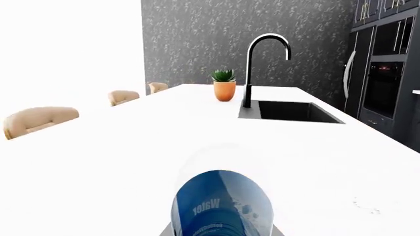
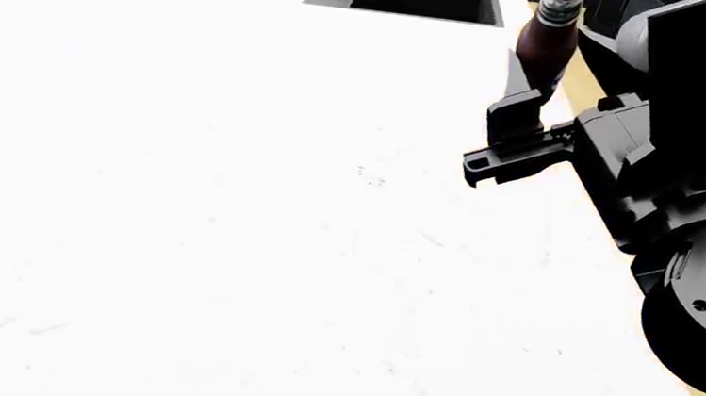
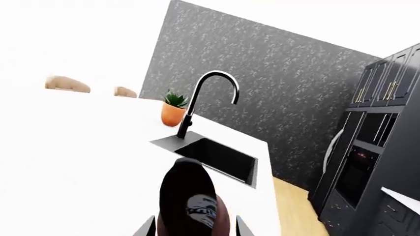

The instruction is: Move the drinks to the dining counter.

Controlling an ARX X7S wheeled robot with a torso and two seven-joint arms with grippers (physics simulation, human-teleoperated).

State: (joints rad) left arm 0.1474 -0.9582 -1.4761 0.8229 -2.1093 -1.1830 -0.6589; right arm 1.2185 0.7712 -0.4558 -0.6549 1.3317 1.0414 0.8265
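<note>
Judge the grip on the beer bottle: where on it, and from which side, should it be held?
Around the wide brown body, from the side. The beer bottle stands upright and tapers to a slim neck; the right gripper holds it low on the body, near the dining counter's right edge.

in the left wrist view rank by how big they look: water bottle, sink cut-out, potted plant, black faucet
1. Clear plastic water bottle with blue label, though it is nearest the camera, so this is no true size.
2. Dark rectangular sink cut-out.
3. Black arched faucet, taller but thin.
4. Small green plant in an orange pot.
</note>
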